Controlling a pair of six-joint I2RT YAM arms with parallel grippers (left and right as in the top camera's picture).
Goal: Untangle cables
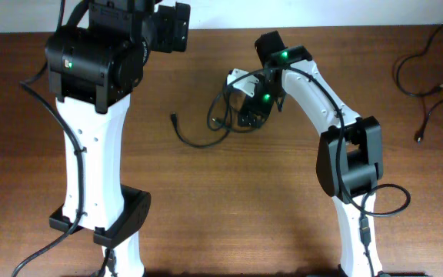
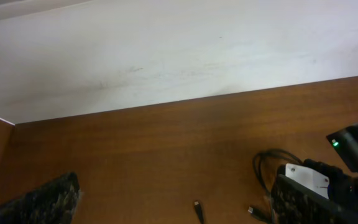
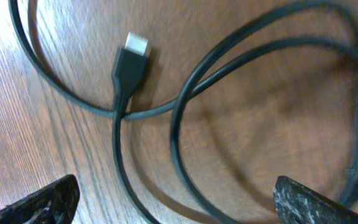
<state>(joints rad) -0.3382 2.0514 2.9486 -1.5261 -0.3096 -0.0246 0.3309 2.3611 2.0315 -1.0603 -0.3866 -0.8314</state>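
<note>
A tangle of thin black cables (image 1: 220,117) lies at the middle of the table, with one plug end (image 1: 174,118) trailing out to the left. My right gripper (image 1: 254,108) hangs low over the tangle's right side. In the right wrist view it (image 3: 176,208) is open, and two cable strands (image 3: 182,118) and a metal-tipped plug (image 3: 131,57) lie on the wood between and ahead of its fingers (image 3: 42,202). My left gripper (image 2: 173,211) is open and holds nothing, high at the far left. It looks down on two plug ends (image 2: 197,210) and a cable loop (image 2: 263,167).
More black cables (image 1: 421,73) lie loose at the far right of the table. The left arm (image 1: 98,61) towers over the left side, and its base (image 1: 102,219) stands at the front left. The right arm's base cable (image 1: 383,204) loops at the front right. A white wall (image 2: 166,56) borders the far edge.
</note>
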